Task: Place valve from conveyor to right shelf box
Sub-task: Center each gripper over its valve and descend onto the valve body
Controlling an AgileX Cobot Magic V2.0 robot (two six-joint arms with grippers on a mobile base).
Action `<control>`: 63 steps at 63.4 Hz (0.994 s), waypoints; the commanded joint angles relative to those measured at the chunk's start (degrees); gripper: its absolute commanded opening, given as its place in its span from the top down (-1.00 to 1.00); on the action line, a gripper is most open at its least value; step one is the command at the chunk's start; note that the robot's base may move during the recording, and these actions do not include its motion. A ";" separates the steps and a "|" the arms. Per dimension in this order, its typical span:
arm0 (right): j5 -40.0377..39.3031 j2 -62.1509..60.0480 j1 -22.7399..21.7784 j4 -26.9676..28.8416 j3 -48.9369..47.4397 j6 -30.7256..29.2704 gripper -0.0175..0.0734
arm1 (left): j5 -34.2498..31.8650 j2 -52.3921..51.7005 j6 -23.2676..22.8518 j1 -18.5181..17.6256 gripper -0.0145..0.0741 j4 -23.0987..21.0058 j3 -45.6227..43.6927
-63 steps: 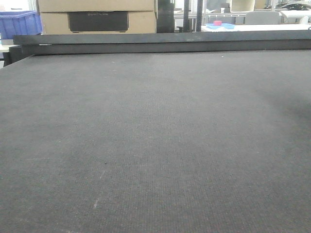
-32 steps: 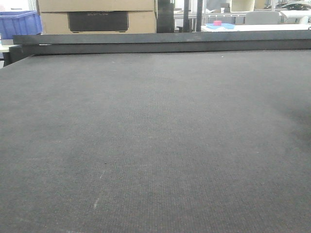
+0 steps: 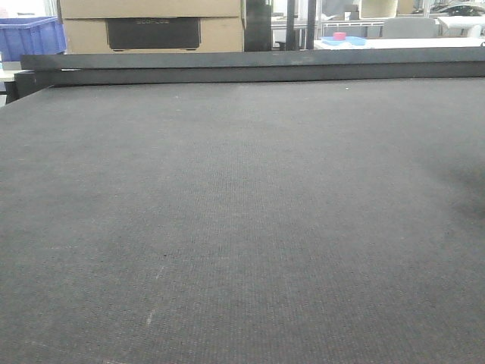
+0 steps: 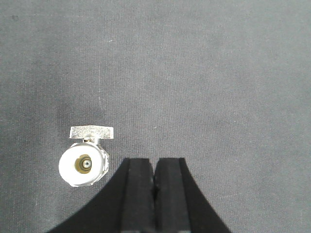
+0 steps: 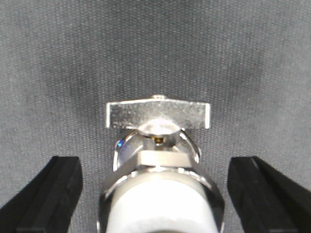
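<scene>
Right claw is wide, one finger on each side of a valve, neither touching it. The valve rests on the conveyor with its T-handle on the far side. Left claw has its pads pressed together. In my left wrist view a valve lies on the belt just beside it, to its left. Can't tell if it's the same valve. Front view shows belt and the black rail at the far edge.

The dark grey woven conveyor carries a silver valve resting on its belt.
</scene>
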 commanded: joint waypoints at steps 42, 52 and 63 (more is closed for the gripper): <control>-0.57 0.08 0.09 0.07 0.17 -0.22 0.97 | 9.56 3.87 3.83 11.06 0.92 -3.36 -3.81; -0.80 0.08 0.09 1.13 0.17 -0.22 0.97 | 9.17 7.03 7.49 11.06 0.87 -3.20 -4.04; -0.80 0.08 0.09 1.22 0.17 -0.22 0.97 | 7.46 10.06 7.49 11.06 0.19 -0.22 -4.04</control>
